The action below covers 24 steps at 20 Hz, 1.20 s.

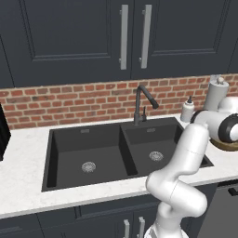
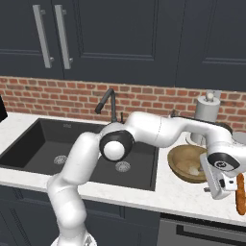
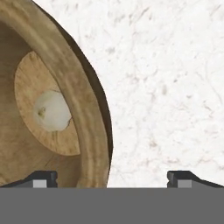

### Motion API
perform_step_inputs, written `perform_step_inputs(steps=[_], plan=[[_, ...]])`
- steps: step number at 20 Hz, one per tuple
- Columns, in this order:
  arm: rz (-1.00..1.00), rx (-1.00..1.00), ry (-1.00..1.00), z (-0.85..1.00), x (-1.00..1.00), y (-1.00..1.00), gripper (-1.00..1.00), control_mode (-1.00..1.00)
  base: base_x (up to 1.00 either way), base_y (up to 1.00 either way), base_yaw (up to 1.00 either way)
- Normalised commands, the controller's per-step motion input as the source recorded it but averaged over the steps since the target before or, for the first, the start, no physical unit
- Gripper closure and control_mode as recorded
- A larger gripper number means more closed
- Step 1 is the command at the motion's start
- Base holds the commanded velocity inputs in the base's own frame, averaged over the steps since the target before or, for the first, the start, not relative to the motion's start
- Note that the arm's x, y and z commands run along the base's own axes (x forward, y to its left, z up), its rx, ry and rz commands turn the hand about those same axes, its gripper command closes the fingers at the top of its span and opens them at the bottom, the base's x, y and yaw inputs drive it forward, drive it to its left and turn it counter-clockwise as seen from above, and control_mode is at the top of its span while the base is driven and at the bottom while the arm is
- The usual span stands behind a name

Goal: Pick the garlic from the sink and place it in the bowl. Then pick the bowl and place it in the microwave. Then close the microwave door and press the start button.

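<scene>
The tan wooden bowl (image 3: 48,144) stands on the white counter right of the sink (image 1: 88,144), also seen as the bowl (image 2: 187,163) and, partly behind the arm, the bowl (image 1: 228,145). The pale garlic (image 3: 52,111) lies on the bowl's floor. My gripper (image 3: 111,177) is open and hangs just above the bowl's near right rim. One fingertip (image 3: 41,178) is over the inside and the other is over bare counter, so the rim runs between them. The hand with the gripper (image 2: 212,189) sits at the bowl's right front side. Nothing is held.
A black faucet (image 1: 142,100) rises behind the sink. A soap dispenser (image 1: 187,110) and a paper towel roll (image 2: 206,113) stand at the brick wall behind the bowl. An orange-brown loaf (image 2: 240,194) lies just right of the hand. Dark cabinets hang overhead.
</scene>
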Motion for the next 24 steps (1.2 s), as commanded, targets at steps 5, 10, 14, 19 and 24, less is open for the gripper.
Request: perform_step_inputs(steps=[5,10,14,19,24], plan=[[0.0,0.0,0.0,-0.11,0.0,0.25,-1.0,-1.0,0.0,0.0,0.0],[0.0,0.0,0.0,-0.02,0.0,0.1,-1.0,-1.0,0.0,0.0,0.0],[-0.01,0.02,0.0,0.0,0.02,0.0,-1.0,-1.0,0.0,0.0,0.0],[-0.02,0.02,0.0,0.0,0.14,0.0,-1.0,-1.0,0.0,0.0,0.0],[-0.01,0.04,0.0,0.0,0.19,-0.07,-1.0,-1.0,0.0,0.0,0.0]])
